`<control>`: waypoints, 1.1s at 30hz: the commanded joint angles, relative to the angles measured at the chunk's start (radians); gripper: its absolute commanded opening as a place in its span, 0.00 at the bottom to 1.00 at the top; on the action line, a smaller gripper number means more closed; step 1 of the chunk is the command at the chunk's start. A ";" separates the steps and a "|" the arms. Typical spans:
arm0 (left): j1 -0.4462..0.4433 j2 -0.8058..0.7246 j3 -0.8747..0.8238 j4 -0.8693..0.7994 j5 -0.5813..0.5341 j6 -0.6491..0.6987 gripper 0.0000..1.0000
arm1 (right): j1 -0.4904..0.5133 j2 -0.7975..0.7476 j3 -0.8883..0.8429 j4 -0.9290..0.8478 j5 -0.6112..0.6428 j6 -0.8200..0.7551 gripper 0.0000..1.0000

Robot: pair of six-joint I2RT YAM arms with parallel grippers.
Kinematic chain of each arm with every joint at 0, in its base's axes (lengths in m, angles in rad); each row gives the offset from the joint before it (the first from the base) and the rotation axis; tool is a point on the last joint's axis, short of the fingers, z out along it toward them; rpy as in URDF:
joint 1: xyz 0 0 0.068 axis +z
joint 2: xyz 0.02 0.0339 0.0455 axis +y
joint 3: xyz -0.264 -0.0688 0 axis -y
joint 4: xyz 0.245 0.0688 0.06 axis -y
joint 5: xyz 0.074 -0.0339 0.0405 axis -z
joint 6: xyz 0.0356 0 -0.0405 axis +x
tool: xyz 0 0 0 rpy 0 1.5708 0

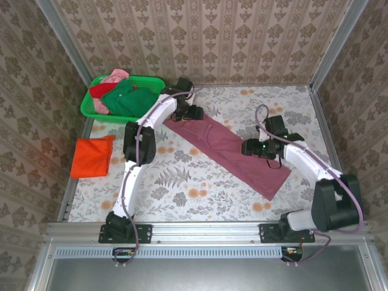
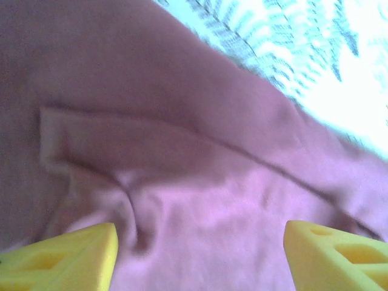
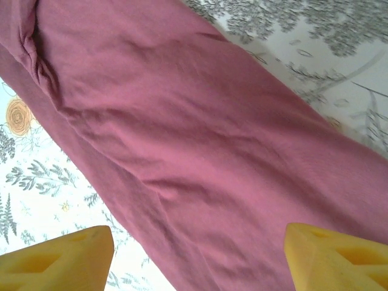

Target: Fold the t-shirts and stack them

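Note:
A maroon t-shirt [image 1: 227,148] lies folded into a long strip that runs diagonally across the flowered table. My left gripper [image 1: 193,113] hovers over its far left end, fingers wide apart; in the left wrist view the gripper [image 2: 200,245] is open above wrinkled maroon cloth [image 2: 182,157] with a seam across it. My right gripper [image 1: 254,148] is open over the strip's right edge, and the right wrist view shows the gripper [image 3: 199,248] spread above the cloth [image 3: 200,133], with nothing held. An orange-red t-shirt [image 1: 91,156] lies folded at the table's left edge.
A green plastic basket [image 1: 91,109] at the far left corner holds green [image 1: 127,98], red [image 1: 100,90] and pink [image 1: 114,76] shirts. Metal frame rails and patterned walls close in the table on three sides. Bare tablecloth [image 1: 182,182] lies in front of the strip.

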 commanded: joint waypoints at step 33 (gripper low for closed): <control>-0.054 -1.353 -1.371 0.506 -0.433 -0.143 1.00 | 0.159 1.042 1.126 -0.143 0.042 0.162 0.80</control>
